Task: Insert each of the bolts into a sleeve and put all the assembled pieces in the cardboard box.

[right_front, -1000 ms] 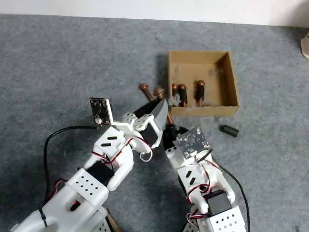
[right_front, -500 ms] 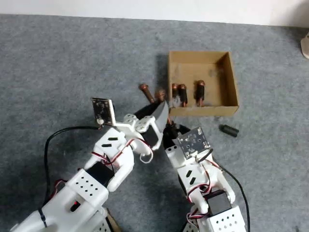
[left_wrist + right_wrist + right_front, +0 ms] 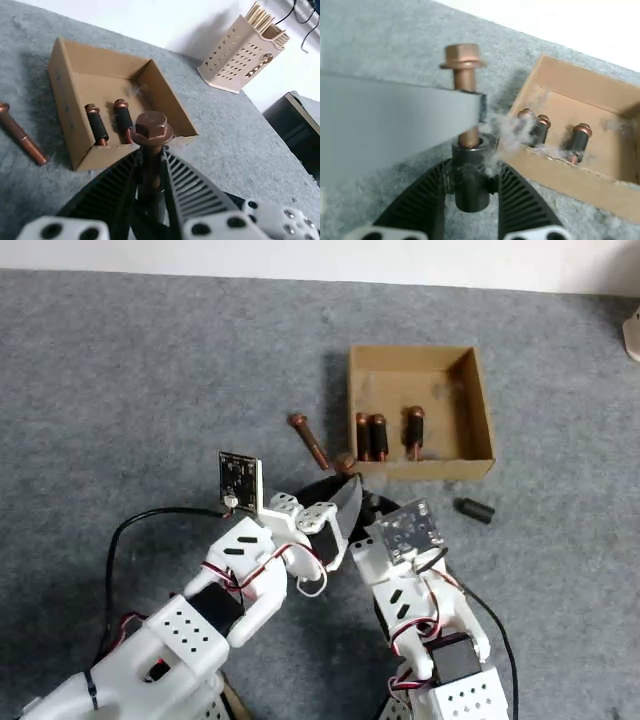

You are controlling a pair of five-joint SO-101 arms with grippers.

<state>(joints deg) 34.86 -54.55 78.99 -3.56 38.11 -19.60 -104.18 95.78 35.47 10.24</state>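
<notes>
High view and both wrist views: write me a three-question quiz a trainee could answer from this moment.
1. True or false: the cardboard box holds three assembled pieces.
2. What is the right gripper shut on? A) a black sleeve B) a screwdriver C) nothing
3. Fill in: the left gripper clamps a copper ____ whose tip enters that sleeve.
Key: 1 true; 2 A; 3 bolt.
</notes>
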